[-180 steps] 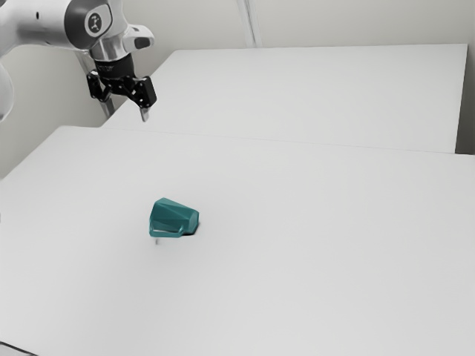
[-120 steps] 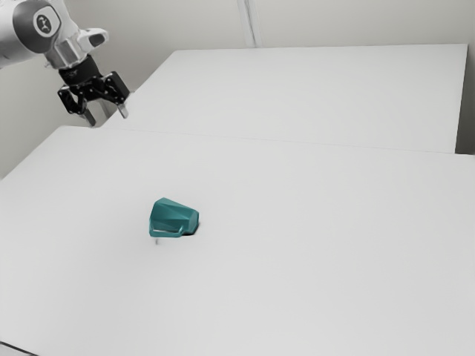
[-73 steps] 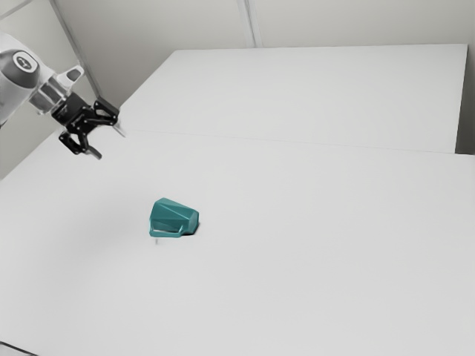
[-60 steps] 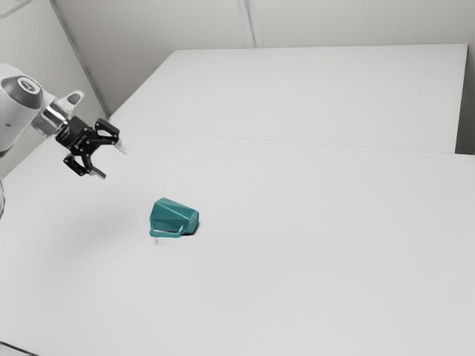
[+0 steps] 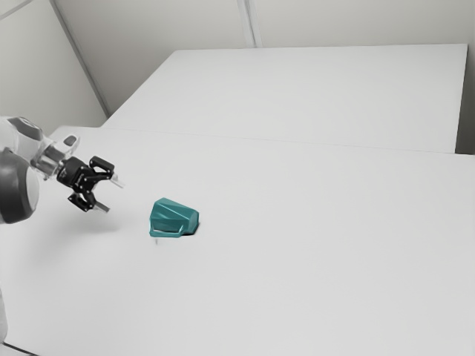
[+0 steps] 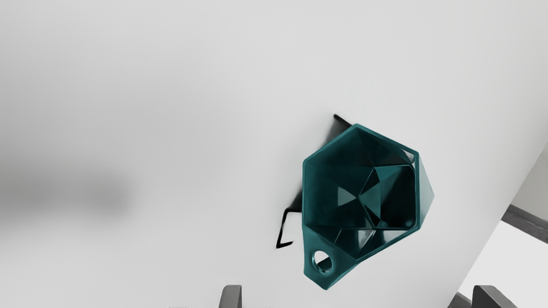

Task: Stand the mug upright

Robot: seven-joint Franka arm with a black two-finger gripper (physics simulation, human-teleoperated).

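Exterior view: the teal mug (image 5: 174, 217) lies on its side on the bench (image 5: 312, 252), its open mouth toward the tool (image 5: 115, 198), which stands wide, holding nothing, about a mug's length short of the rim. Wrist view: the mouth faces the camera, the handle (image 6: 322, 267) to one side. The approach would best be kept slow and the spread centred on the body, clear of the handle, lest a fingertip push the mug along; a firm grip should precede any turning of the mouth upward. Compared with the earliest frame, the tool is lower and tilted toward the mug, which has not moved.
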